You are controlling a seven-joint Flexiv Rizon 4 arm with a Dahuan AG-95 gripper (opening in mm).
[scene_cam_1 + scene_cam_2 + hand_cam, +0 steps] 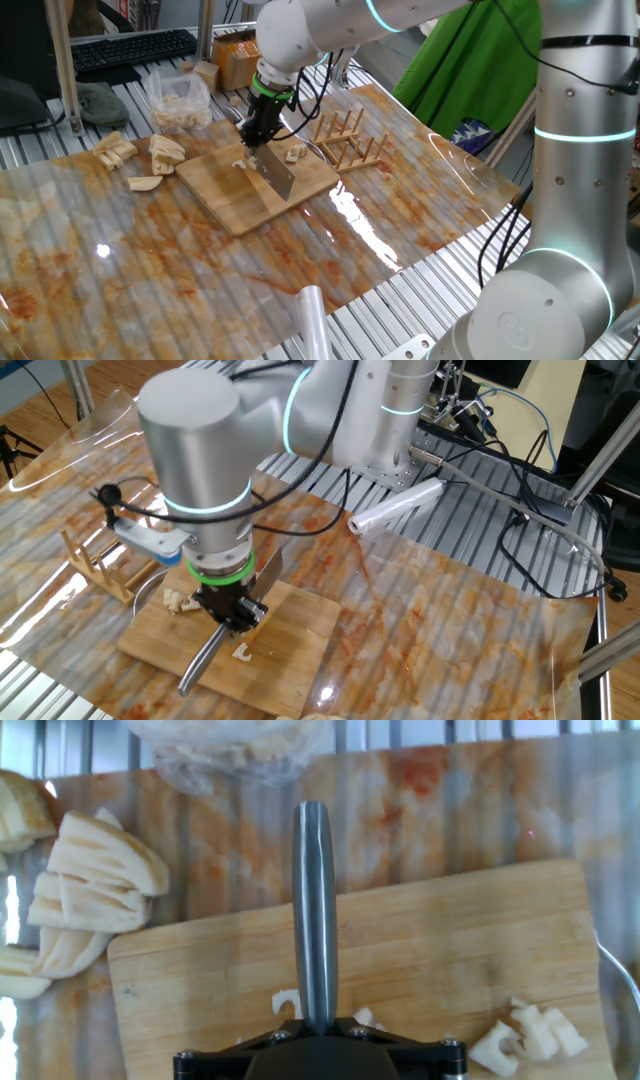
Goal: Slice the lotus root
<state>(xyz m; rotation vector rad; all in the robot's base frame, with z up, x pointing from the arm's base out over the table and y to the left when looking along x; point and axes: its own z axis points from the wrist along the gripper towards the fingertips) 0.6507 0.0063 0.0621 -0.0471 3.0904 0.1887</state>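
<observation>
My gripper point(258, 138) is shut on a steel knife point(279, 173) over the wooden cutting board point(240, 200). The blade slants down onto the board. In the hand view the knife's metal handle point(315, 910) runs straight out from the gripper point(315, 1032). Small cut lotus root bits point(293, 153) lie on the board, also in the hand view point(530, 1032) and the other fixed view point(180, 600). One bit point(285, 1005) lies right by the knife. Larger lotus root chunks point(165, 152) lie off the board to its left point(95, 885).
A wooden rack point(345, 140) stands right of the board. A plastic bag point(178, 98) of pieces lies behind the board. A roll of film point(310, 315) lies at the near edge. A keyboard point(130, 50) and box point(235, 55) are at the back.
</observation>
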